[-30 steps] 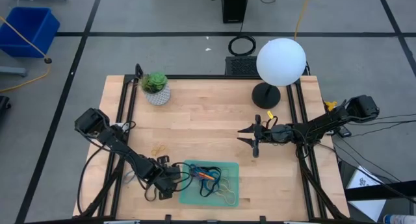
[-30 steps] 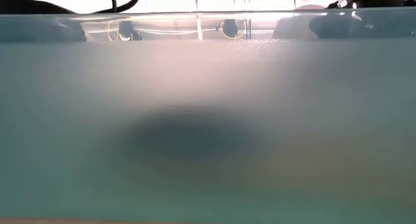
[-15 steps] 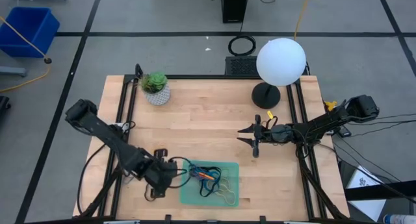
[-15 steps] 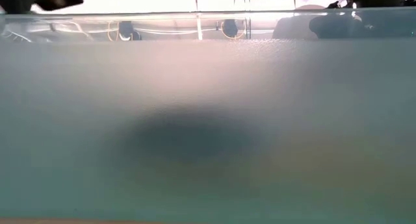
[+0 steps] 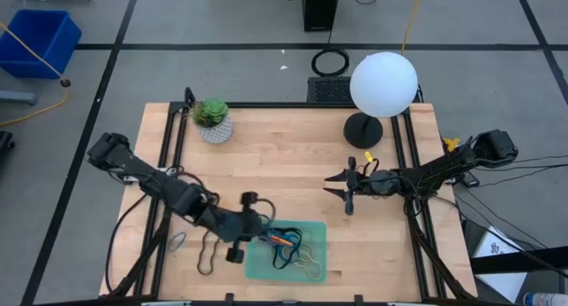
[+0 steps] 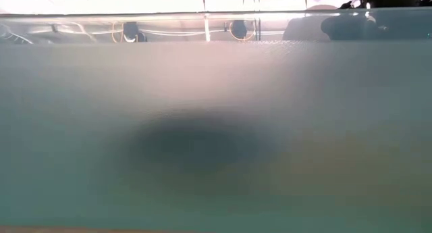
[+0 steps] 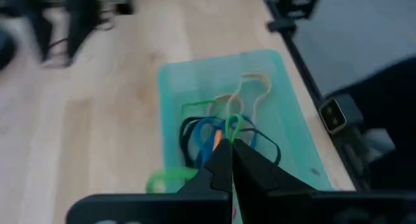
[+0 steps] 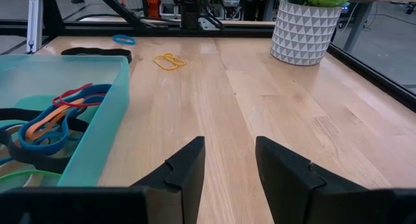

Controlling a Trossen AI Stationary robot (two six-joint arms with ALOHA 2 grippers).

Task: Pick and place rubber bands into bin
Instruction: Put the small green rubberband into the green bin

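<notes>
The high camera is looking straight down on the whole table. The low one is sitting at tabletop height, pressed against the bin, whose wall is filling its picture. The left wrist camera is looking down into the bin from close by; the right wrist camera is viewing it level across the table.

Translucent plastic bin, wooden table

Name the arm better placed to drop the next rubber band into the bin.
Left. The left gripper sits shut at the green bin's edge with a green band at its fingers; the right gripper waits open, apart from the bin.
</notes>
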